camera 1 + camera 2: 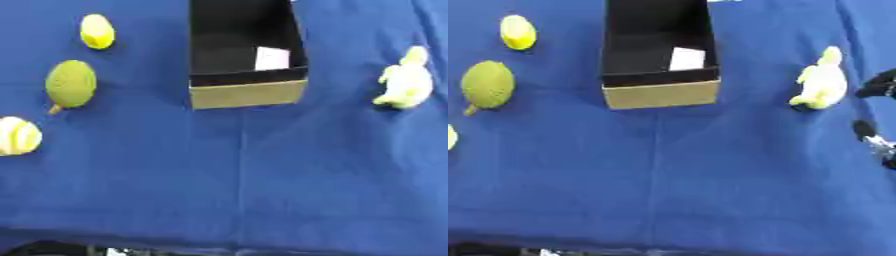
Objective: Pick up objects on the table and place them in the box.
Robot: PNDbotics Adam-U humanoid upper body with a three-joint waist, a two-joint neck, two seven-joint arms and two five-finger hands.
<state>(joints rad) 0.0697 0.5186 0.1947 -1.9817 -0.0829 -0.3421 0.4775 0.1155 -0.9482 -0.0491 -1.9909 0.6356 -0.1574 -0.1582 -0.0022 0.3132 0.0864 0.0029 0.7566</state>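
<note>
Cloth of deep blue [262, 185] covers the whole table, lightly creased. On it, at the far middle, stands an open cardboard box with a black inside and a tan front wall [248, 94]; a small white slip [271, 58] lies on its floor toward the right wall, and nothing else shows inside it.

Next in size is a pale yellow soft toy shaped like a small animal [822, 80], lying on the cloth well to the right of the box. The robot's right hand [878, 85] shows only in the right eye view, as black parts at the right edge: one dark piece just beside the toy's right side, apart from it, and another black and silver piece [870, 134] lower down the same edge. So little of this hand is in the picture that whether its fingers are straight or curled cannot be told. It holds nothing that can be seen.

Left of the box lies a round green fruit with a rough skin and a short stem [71, 84]. Beyond it sits a smaller yellow lemon-shaped fruit [97, 31]. Nearer, at the left edge, a pale yellow ribbed object [17, 136] is partly cut off.

The left hand is nowhere in either view.
</note>
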